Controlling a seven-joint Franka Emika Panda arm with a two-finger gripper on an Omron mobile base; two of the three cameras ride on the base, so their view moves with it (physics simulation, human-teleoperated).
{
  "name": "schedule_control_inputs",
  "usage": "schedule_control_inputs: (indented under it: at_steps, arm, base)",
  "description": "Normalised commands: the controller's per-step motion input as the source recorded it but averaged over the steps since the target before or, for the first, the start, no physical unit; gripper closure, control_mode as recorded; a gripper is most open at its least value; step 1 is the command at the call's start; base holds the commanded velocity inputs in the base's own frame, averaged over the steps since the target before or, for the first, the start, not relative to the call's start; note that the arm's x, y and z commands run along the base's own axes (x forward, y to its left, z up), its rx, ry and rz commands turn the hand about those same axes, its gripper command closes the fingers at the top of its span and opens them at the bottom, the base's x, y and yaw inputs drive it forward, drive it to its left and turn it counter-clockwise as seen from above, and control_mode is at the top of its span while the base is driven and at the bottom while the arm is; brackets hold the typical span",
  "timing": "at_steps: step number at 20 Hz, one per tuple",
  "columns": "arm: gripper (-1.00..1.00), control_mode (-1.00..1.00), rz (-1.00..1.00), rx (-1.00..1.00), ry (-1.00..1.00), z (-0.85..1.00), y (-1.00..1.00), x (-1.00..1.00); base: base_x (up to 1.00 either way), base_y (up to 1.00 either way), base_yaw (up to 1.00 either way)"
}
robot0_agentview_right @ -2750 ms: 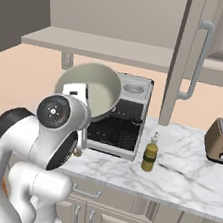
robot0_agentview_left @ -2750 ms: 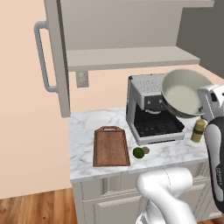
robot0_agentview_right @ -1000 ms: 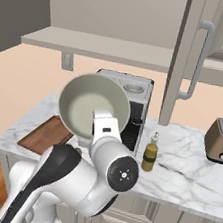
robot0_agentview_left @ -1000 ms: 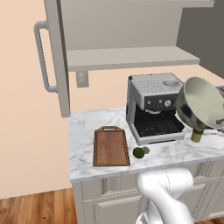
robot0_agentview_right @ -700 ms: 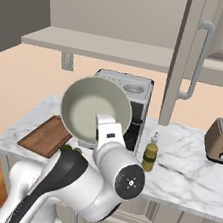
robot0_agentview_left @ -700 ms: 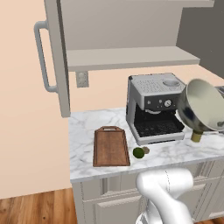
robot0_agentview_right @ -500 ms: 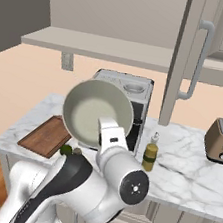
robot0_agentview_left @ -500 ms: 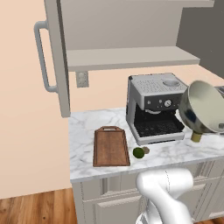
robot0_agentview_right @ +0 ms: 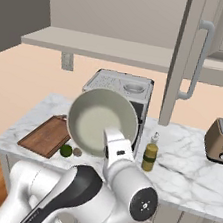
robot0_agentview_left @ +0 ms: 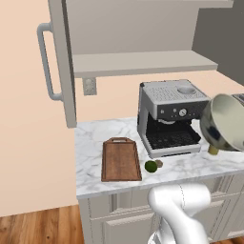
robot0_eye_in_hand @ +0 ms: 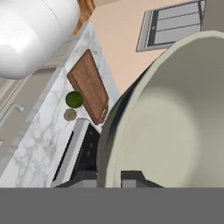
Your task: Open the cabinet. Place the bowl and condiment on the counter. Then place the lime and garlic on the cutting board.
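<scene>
I am carrying the bowl point(robot0_agentview_right: 102, 122) in the gripper point(robot0_eye_in_hand: 114, 178), whose jaws are pinched nearly shut on the bowl's rim. The bowl hangs tipped on its side, in the air in front of the coffee machine point(robot0_agentview_left: 171, 116) and above the counter point(robot0_agentview_left: 90, 143). The bottle point(robot0_agentview_right: 150, 154) already stands on the counter just beside the coffee machine, close under the bowl. To set the bowl down well, I would level it first, then lower it onto bare counter beside the bottle, on the side away from the coffee machine, without knocking the bottle. On the coffee machine's other side lie the lime point(robot0_agentview_left: 151, 166) and garlic point(robot0_agentview_left: 159, 163), next to the cutting board point(robot0_agentview_left: 120, 159).
</scene>
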Motion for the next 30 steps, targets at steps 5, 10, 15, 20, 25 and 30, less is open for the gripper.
schedule_control_inputs:
  at_steps: [5,10,15,20,25,30]
  arm:
    - [1.00,-1.00,0.00,0.00,-0.03,-0.16,-0.23,-0.13]
    - [1.00,-1.00,0.00,0.00,-0.04,-0.09,-0.28,-0.10]
    - [1.00,-1.00,0.00,0.00,-0.05,-0.05,-0.29,-0.05]
    - [1.00,-1.00,0.00,0.00,-0.03,-0.09,-0.28,-0.01]
    - [1.00,-1.00,0.00,0.00,-0.01,-0.13,-0.29,0.00]
    - [1.00,-1.00,0.00,0.00,-0.01,-0.13,-0.37,0.00]
  base:
    - [0.00,0.00,0.00]
    - [0.00,0.00,0.00]
    - [0.00,0.00,0.00]
    - [0.00,0.00,0.00]
    - [0.00,0.00,0.00]
    - [0.00,0.00,0.00]
